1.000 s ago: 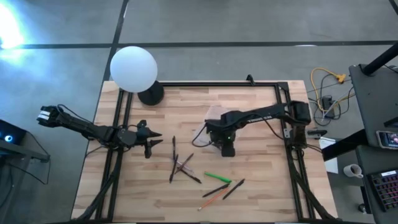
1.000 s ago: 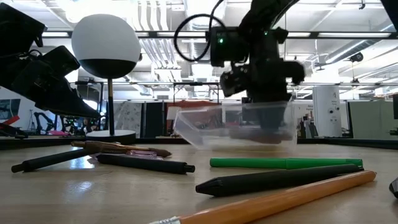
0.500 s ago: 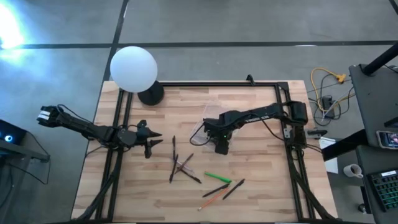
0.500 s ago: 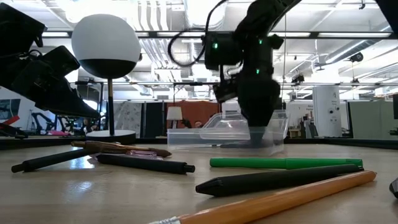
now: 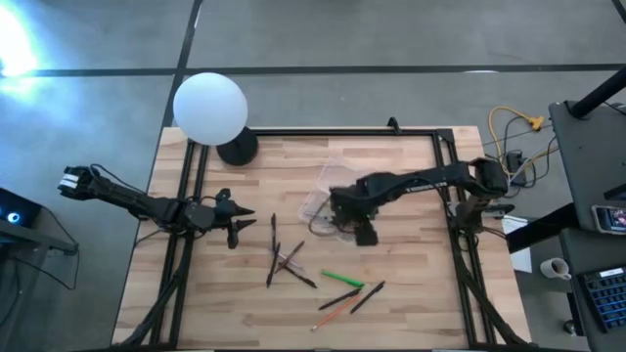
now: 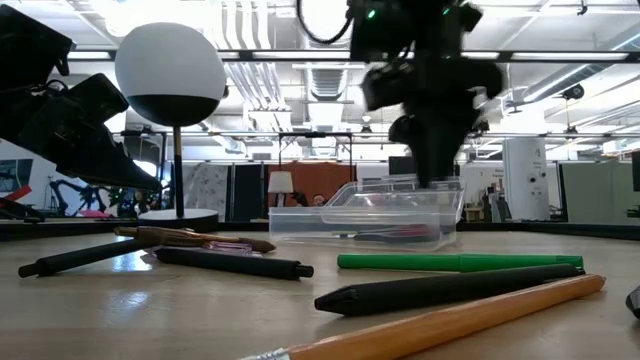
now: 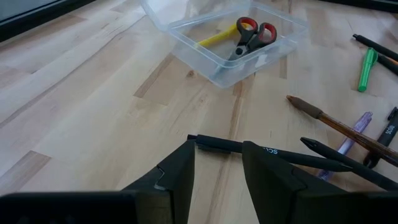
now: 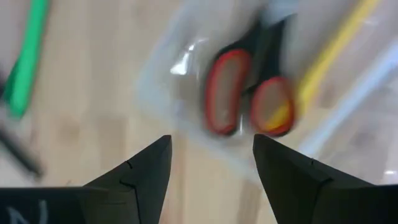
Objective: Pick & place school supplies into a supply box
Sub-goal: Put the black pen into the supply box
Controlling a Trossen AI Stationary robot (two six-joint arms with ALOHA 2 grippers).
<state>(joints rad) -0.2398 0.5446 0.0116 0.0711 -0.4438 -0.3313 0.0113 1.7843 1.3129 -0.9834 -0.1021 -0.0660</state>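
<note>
The clear supply box rests flat on the table; inside lie red-handled scissors and a yellow stick. My right gripper hangs open just above the box's near right end, with nothing between its fingers. A green marker, two dark pens and an orange pencil lie near the front edge. More dark pens lie crossed to their left. My left gripper waits open at the table's left, low over the wood, a dark pen just beyond its fingertips.
A white globe lamp on a black foot stands at the far left corner. Black frame rails run along the table's left, right and far sides. Bare wood lies between the box and the right rail.
My right gripper held the box lifted and tilted, carried it a little toward the table's left and set it flat on the wood. It has let go, risen and drawn back toward the right. The box now stays level on the table.
</note>
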